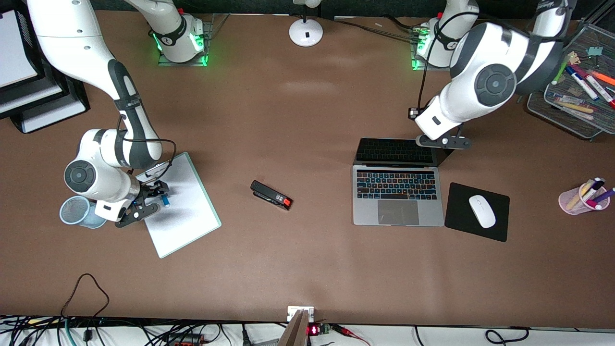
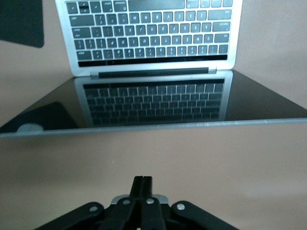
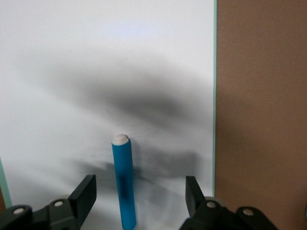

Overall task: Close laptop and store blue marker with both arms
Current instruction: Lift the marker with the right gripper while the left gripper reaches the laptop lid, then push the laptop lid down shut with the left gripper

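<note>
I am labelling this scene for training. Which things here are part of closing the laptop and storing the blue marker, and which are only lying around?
Part of the job:
- laptop, open
- blue marker, on the whiteboard
- right end effector, open around the marker
- left end effector, shut, by the screen

Lying around:
- stapler
- mouse
- mouse pad
- pink cup
- mesh cup

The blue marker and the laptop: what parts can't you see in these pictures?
- Blue marker: front view, the right gripper covers most of it; right wrist view, its lower end is cut off by the edge.
- Laptop: front view, the left gripper hides a lid corner; its lid's back shows nowhere.
</note>
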You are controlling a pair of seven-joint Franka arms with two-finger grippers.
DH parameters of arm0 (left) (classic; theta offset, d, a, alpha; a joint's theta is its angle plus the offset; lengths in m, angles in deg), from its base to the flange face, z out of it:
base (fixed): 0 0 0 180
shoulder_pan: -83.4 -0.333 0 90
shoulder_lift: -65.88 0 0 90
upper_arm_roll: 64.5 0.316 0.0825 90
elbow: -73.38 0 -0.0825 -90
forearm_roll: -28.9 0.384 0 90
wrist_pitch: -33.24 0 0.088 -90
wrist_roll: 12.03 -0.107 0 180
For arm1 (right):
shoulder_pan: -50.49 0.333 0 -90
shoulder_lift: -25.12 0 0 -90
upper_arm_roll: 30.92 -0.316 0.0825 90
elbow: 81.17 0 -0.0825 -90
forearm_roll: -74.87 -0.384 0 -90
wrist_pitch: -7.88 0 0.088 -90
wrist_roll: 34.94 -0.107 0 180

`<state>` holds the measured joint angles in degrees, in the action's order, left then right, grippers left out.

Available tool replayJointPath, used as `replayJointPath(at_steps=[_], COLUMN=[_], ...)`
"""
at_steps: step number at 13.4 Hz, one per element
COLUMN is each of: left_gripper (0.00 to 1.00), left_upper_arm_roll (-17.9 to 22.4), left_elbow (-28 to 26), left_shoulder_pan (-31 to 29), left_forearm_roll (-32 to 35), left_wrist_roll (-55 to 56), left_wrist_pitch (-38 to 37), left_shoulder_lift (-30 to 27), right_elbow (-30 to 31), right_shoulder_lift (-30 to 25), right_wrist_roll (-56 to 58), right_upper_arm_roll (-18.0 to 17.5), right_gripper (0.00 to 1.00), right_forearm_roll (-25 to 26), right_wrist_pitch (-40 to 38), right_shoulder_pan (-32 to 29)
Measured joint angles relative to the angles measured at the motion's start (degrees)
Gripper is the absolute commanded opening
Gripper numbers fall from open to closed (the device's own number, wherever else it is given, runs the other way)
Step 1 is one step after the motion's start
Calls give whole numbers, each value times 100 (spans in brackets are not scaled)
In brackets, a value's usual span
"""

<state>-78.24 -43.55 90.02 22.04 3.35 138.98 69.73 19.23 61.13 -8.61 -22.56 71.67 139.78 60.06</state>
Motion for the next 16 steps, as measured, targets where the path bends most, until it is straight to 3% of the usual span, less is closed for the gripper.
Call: replayJointPath(at_steps=[2,6,8,16], left_gripper=[0,0,0,0], left_upper_arm_roll=[-57,-67,-66,-45], left_elbow=[-340,-626,-634,-347], left_shoulder_pan=[0,-8,-47,-174], left_forearm_roll=[0,9,192,400], left_wrist_roll=[0,-11,-31,-331], left_wrist_pitch=[617,1448,1817,2846], left_shoulder_lift=[-3,44,80,657], right_elbow=[-75,-202,-228,-243], right_shoulder_lift=[41,164,221,274], right_wrist_roll=[0,0,0,-1], right_upper_arm_roll=[-5,-58,-80,-165], right_gripper=[72,71,64,54], right_forearm_roll=[-2,-3,-3,-4], right_wrist_pitch=[9,12,12,16], right_shoulder_pan=[3,18,20,45])
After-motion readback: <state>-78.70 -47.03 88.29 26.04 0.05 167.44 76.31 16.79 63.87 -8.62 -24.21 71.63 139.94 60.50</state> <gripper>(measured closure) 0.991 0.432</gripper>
